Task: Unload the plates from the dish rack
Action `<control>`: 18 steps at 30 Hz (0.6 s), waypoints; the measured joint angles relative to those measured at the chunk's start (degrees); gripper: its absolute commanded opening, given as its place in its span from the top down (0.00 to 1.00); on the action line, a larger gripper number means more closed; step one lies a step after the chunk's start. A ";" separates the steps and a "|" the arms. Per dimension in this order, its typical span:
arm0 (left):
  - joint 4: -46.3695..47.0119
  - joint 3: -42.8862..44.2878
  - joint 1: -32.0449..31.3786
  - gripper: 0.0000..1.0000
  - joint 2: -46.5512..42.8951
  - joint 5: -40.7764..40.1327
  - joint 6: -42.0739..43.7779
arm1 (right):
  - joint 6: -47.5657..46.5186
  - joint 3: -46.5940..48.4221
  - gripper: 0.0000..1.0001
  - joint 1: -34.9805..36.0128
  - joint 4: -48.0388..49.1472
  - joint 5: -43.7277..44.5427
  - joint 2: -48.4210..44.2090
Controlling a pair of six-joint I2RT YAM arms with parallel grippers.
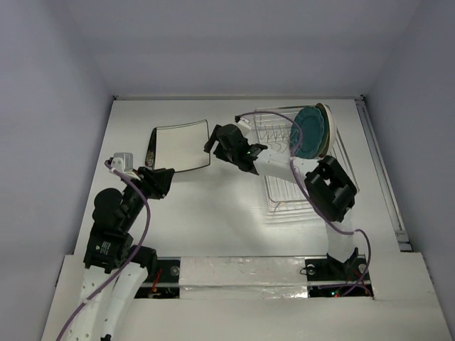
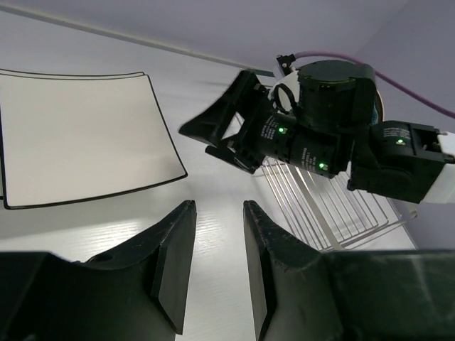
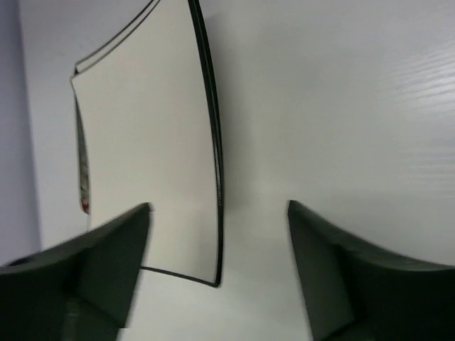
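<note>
In overhead view, teal plate (image 1: 308, 132) racked; wrist views: right pincer (image 3: 219, 207) wide, left pincer (image 2: 219, 213) narrow, both empty

The dish rack (image 1: 284, 199) stands on the white table (image 1: 213, 234). At the rack's far end a round teal plate (image 1: 310, 131) stands upright, with a pale plate (image 1: 328, 122) just behind it. Well left of the rack, a white square dark-rimmed plate (image 1: 179, 147) lies flat. The right gripper (image 1: 211, 140) hovers at that plate's rack-side edge. The left gripper (image 1: 165, 175) is farther from the rack.
</note>
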 measured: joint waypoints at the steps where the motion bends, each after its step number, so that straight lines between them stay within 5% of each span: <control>1: 0.02 0.00 0.00 0.70 -0.11 0.00 0.00 | -1.51 -0.09 0.73 0.00 -1.27 0.52 -0.76; 3: 0.02 0.00 0.00 0.70 -0.39 0.00 0.00 | -4.48 -1.49 0.99 0.00 -3.69 2.10 -3.89; 8: 0.04 0.00 0.00 1.00 -0.61 0.07 0.02 | -12.68 -9.77 1.00 -2.95 -9.46 4.79 -21.75; 12: 0.09 0.00 0.00 1.00 -0.79 0.02 0.04 | -18.84 -13.88 1.00 -12.33 -11.91 6.51 -37.92; 18: 0.07 0.00 0.00 0.75 -0.76 0.02 0.26 | -25.18 -20.55 0.64 -25.09 -13.40 5.03 -49.68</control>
